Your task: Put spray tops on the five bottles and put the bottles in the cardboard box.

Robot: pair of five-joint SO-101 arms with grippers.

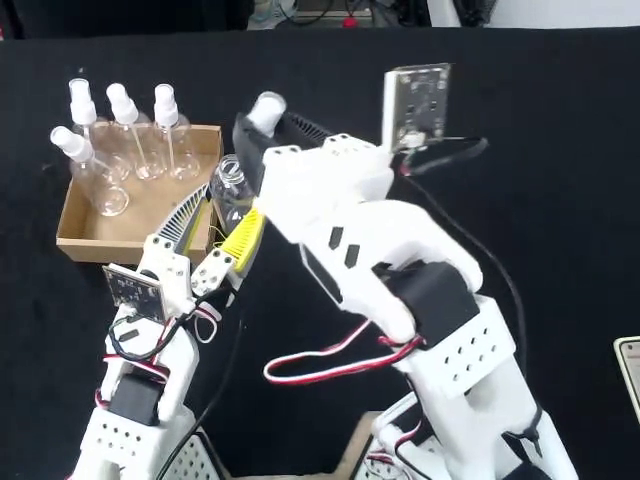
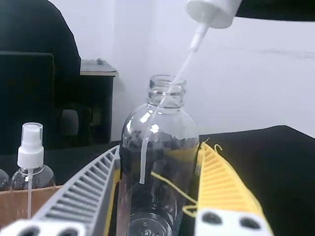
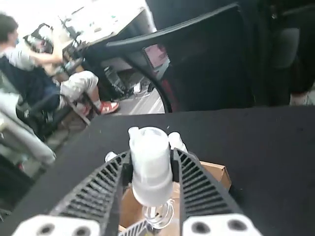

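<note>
Left gripper point(image 2: 158, 152) is closed on the last open bottle point(image 2: 162, 128), with the grey finger on one side of its clear body and the yellow finger on the other. The bottle stands nearly upright and its neck has no cap. In the high view this bottle point(image 1: 230, 185) is just beside the right wall of the cardboard box point(image 1: 110, 245), near the front corner. I cannot tell if its base touches the table point(image 1: 560, 200).

Right gripper point(image 3: 151, 162) holds the white spray top point(image 3: 150, 172) between its two black ribbed fingers, which press on both sides of the cap. From above, the right gripper point(image 1: 265, 120) is over the bottle, and the spray top point(image 1: 267, 108) shows at its tip. In the left wrist view the spray top point(image 2: 211, 10) is above the neck and not yet seated on it. Its thin tube point(image 2: 147, 142) passes down through the opening and ends about halfway down inside the bottle.

Four other bottles point(image 1: 133, 135) already wear spray tops and stand in the far part of the box, close together. One of them point(image 2: 29, 157) is seen beside the grey finger.
</note>
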